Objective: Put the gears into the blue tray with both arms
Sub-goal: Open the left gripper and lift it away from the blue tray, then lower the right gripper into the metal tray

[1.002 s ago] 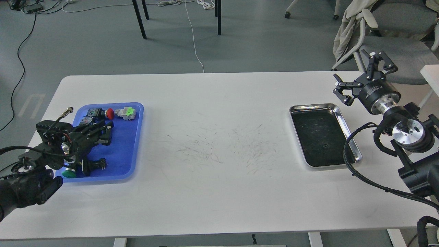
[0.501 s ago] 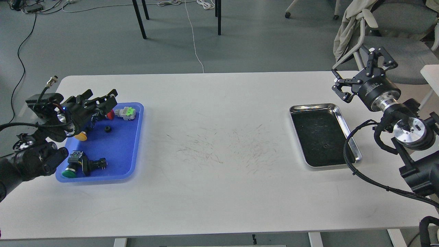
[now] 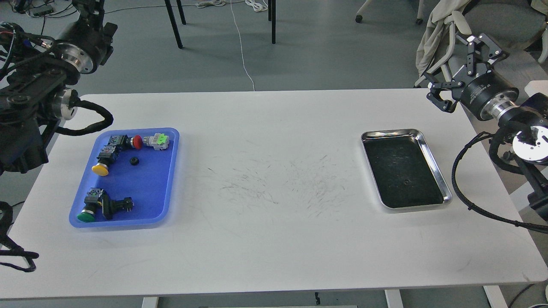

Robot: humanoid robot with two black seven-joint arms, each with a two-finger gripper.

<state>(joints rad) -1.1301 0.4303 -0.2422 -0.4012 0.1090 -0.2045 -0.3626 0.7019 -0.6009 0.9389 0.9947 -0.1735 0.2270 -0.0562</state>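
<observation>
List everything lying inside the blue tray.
Inside the blue tray: one gear, red, yellow and green push-buttons, a grey-and-green connector and a small black part. Nothing covers the tray.

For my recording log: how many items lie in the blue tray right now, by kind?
Gears: 1
Push-button switches: 3, red-capped, yellow-capped, green-capped
Grey-and-green connector: 1
Small black part beside the green switch: 1
Total: 6 in the blue tray
</observation>
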